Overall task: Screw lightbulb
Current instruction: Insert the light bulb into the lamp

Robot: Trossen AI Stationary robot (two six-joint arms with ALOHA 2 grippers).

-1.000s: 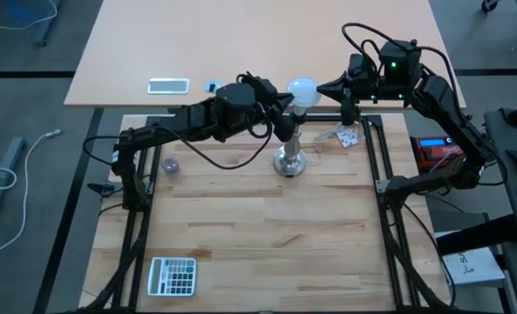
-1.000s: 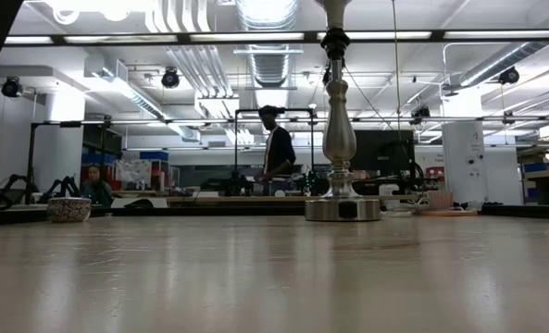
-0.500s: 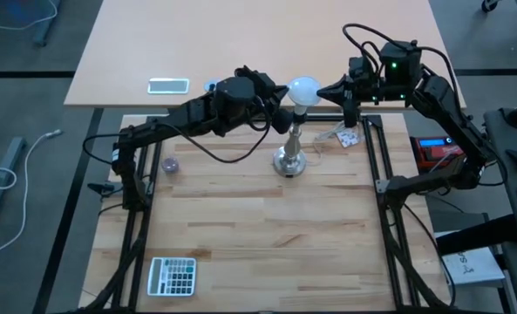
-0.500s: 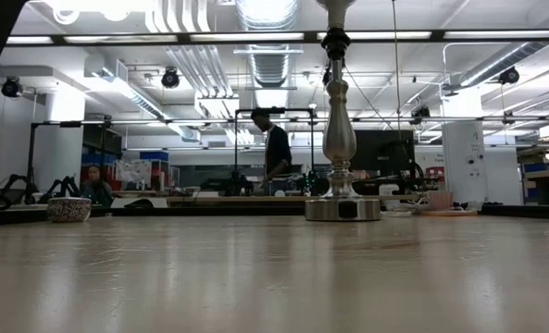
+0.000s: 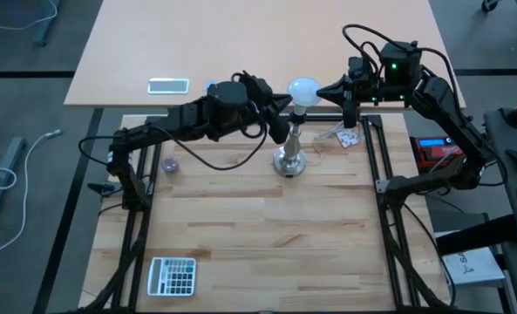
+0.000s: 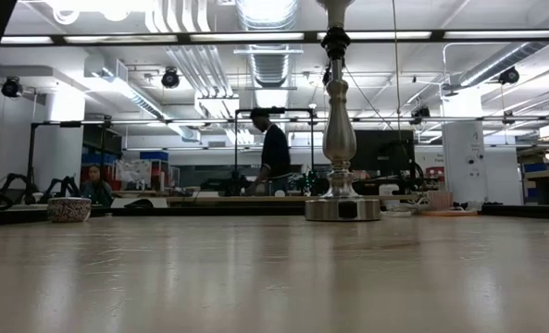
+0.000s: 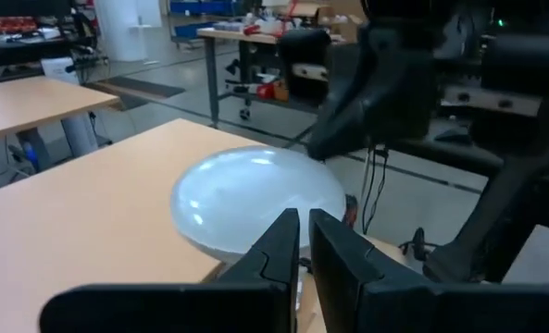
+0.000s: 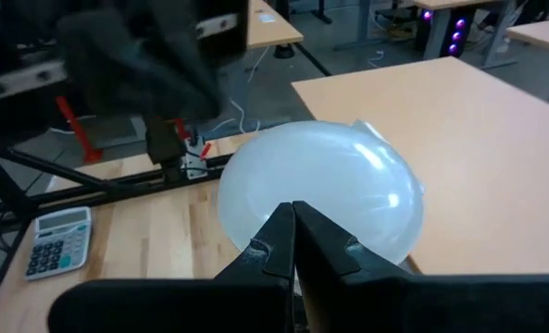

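Two dark jointed arms, looping black cables, green indicator light

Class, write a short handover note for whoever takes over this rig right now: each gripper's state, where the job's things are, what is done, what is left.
Left gripper: shut, holding nothing, just beside the lightbulb.
Right gripper: shut, empty, at the bulb's other side.
Lightbulb: sits on top of the silver stand, which stands upright on the wooden table.
Done: bulb placed on the stand.
Left: whether it is fully screwed in cannot be seen; check seating, then withdraw both arms.
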